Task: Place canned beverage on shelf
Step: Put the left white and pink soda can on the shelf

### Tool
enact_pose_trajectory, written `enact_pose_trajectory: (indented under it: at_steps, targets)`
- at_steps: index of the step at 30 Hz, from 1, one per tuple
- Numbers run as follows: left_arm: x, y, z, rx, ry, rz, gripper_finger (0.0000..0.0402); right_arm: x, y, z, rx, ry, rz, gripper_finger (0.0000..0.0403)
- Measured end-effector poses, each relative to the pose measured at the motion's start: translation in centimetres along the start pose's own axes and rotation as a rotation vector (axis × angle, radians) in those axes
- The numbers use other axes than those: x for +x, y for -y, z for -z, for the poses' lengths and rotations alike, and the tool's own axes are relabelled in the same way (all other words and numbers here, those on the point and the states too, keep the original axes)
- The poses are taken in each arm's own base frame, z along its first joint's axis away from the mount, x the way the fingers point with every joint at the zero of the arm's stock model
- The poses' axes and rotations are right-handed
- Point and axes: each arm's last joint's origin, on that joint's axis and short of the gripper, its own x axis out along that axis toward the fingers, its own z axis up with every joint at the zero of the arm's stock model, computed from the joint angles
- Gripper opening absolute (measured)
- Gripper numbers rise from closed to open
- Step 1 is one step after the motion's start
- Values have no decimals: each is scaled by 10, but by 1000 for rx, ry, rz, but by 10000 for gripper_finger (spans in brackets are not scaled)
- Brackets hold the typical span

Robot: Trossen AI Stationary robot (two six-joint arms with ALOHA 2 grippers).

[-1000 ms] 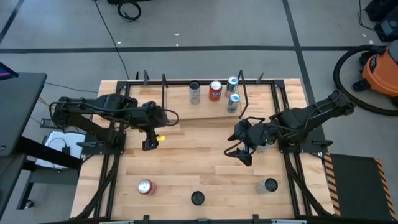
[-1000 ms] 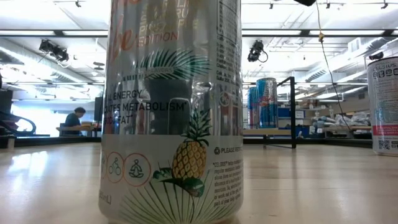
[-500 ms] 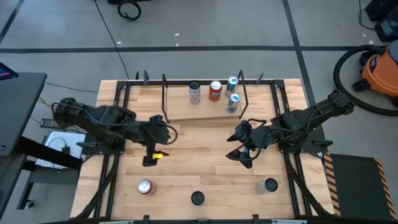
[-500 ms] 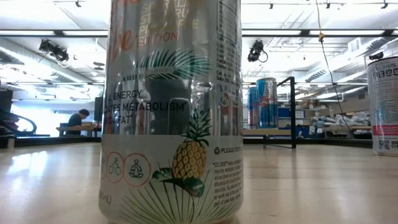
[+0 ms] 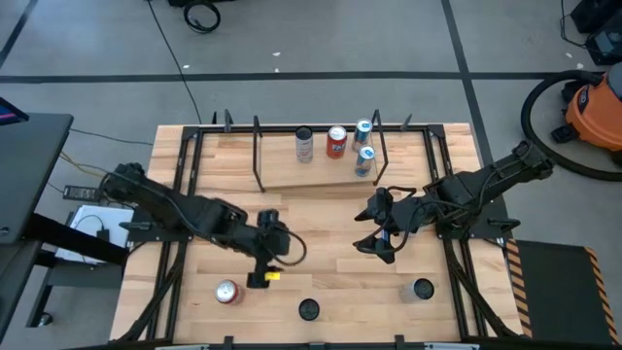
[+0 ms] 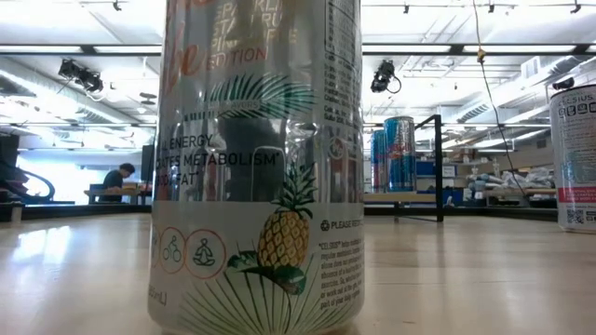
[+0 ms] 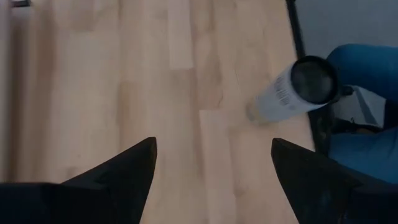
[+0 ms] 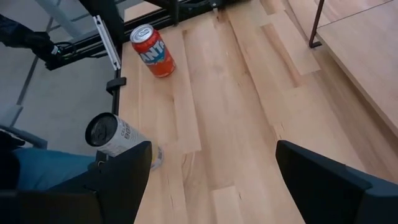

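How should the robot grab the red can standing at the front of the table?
Grip the red can around its round side wall, about halfway up, coming in level from the side facing the left tool, which hangs just beside it with fingers open. The can stands upright with bare table around it, so its curved sides are free to pinch.

The near pineapple can [image 6: 256, 167] in the low view reads "ENERGY", "METABOLISM", "EDITION" and "PLEASE RECYCLE", while the orange can [image 8: 152, 51] near the table's left edge shows the letters "ANTA"
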Motion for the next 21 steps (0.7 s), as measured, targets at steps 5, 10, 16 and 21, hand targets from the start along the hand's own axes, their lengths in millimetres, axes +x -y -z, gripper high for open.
enact_pose_trajectory:
  at_steps: [5,10,16,21]
  targets:
    - [17,18,0,31,-2,26,318,0,0,0,0,9,13,352]
    - [29,36,2,59,12,58,318,0,1,-1,1,29,43,352]
    - [46,54,1,72,42,93,318,0,3,-2,1,60,90,352]
    - [59,61,2,65,28,113,318,0,3,-2,2,63,93,352]
